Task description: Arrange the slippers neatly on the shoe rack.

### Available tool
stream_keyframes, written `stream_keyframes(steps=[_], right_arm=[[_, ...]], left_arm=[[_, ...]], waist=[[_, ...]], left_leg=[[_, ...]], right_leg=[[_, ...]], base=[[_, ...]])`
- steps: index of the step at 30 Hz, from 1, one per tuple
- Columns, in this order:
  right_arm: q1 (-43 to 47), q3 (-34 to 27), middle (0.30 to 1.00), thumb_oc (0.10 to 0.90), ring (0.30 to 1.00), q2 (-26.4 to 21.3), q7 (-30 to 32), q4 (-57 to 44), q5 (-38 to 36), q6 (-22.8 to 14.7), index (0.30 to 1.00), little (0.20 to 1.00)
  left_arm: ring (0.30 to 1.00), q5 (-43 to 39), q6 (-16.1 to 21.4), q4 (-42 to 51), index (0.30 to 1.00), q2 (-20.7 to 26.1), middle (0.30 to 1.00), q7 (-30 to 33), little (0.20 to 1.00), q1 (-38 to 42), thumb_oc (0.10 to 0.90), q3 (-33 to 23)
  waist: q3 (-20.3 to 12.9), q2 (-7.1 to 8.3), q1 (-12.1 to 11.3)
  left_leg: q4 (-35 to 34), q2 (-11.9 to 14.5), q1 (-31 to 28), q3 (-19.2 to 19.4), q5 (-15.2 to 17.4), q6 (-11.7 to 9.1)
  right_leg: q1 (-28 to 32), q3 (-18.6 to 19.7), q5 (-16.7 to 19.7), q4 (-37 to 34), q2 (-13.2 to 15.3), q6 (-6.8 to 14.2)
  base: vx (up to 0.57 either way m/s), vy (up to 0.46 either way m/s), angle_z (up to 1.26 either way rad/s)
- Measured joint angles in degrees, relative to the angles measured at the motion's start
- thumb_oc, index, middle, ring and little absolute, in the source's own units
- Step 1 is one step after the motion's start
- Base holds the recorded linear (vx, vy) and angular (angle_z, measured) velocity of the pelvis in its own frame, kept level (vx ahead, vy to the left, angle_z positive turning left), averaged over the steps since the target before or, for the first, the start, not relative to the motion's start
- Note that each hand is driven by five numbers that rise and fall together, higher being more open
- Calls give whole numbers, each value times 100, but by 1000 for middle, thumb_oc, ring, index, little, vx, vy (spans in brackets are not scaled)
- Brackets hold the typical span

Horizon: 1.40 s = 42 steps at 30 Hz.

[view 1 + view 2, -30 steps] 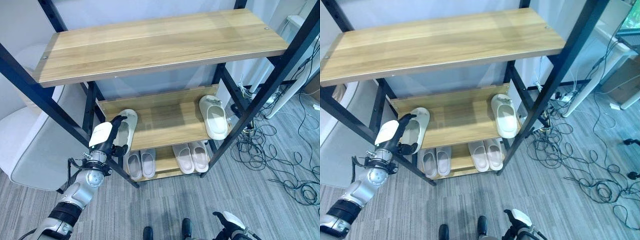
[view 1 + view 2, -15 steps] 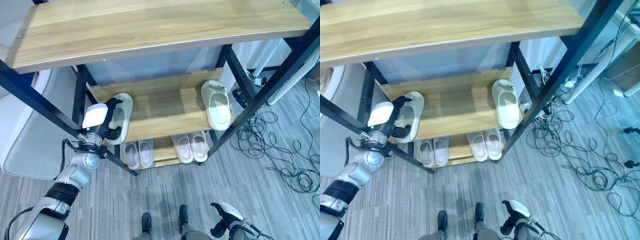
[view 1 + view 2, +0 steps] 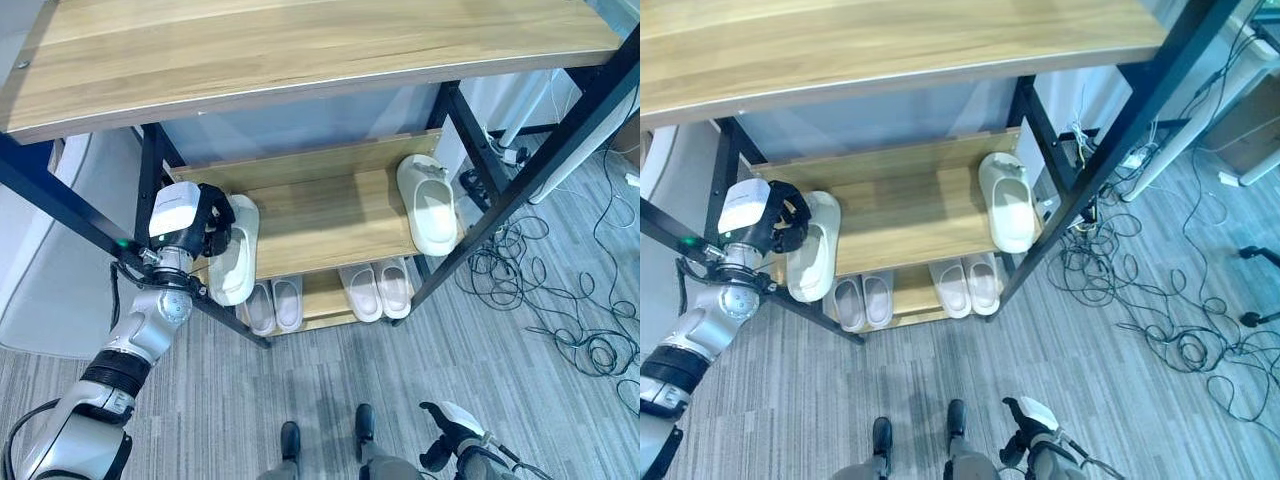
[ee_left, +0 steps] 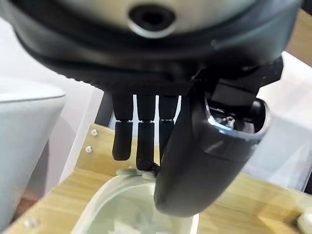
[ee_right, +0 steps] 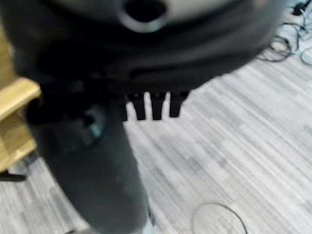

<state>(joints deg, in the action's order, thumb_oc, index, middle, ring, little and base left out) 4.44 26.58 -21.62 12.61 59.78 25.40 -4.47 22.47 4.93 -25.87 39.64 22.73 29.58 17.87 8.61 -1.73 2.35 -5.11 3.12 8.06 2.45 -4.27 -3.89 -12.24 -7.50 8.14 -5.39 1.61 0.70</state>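
Note:
A pale green slipper lies at the left end of the rack's middle shelf, its front part overhanging the shelf's front edge. My left hand is shut on its back end; in the left wrist view the fingers hook over the slipper's rim and the thumb presses in from the other side. The matching slipper rests at the shelf's right end. My right hand hangs low above the floor, fingers relaxed, holding nothing.
Two pairs of pale slippers stand on the bottom shelf. The wide top shelf overhangs the middle one. Black frame posts flank the rack. Loose cables cover the floor at the right; a pale seat stands at the left.
The camera has tipped downward. My left hand has curled round the left slipper's back end, and the slipper has slid toward the shelf's front edge, now overhanging it.

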Motion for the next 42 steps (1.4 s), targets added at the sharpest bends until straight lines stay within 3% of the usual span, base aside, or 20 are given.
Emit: stream_keyframes(steps=[7,13,19,27,28,30,42], right_arm=[[0,-4,900,800,900,17,2,-26,1,11,900,900],[0,-6,900,800,900,18,5,-71,2,19,900,900],[-4,-8,900,800,900,15,7,-128,2,78,900,900],[-4,-11,900,800,900,14,17,-178,2,121,900,900],[-2,-12,900,800,900,14,20,-180,2,121,900,900],[-13,-10,900,800,900,15,20,-177,2,123,900,900],[-97,-11,900,800,900,13,22,-174,0,121,900,900]], left_arm=[[300,-337,22,462,300,-395,300,-158,300,-250,400,-98],[300,-649,115,702,300,-825,300,-263,300,-328,400,-48],[300,-788,127,917,300,-965,300,-351,300,-432,400,17],[300,-915,126,917,300,-1083,300,-351,300,-431,400,39],[611,-913,126,917,611,-1081,611,-351,611,-431,607,48],[900,-913,127,918,900,-1084,900,-351,900,-430,800,82],[900,-913,129,1142,900,-1089,900,-346,900,-668,800,107]], waist=[[2,-5,-22],[65,-113,-6],[116,-205,30],[120,-213,132],[118,-215,150],[118,-217,167],[113,-226,154]], left_leg=[[1,-20,-16,1,-1,2],[1,-42,-67,43,-1,3],[0,-40,-104,152,0,5],[0,-39,-173,330,10,19],[-1,-45,-181,363,11,21],[-1,-48,-191,410,13,24],[-3,-23,-191,352,-8,42]], right_leg=[[18,6,14,2,22,6],[49,63,18,1,40,16],[36,172,42,2,31,14],[21,330,87,0,17,55],[12,357,94,1,19,63],[-2,410,122,1,17,45],[12,380,132,-2,-9,34]], base=[[0,0,0],[-5,4,-3],[4,0,-10],[13,6,-9],[8,-3,-22],[6,-12,-15],[-3,-12,0]])
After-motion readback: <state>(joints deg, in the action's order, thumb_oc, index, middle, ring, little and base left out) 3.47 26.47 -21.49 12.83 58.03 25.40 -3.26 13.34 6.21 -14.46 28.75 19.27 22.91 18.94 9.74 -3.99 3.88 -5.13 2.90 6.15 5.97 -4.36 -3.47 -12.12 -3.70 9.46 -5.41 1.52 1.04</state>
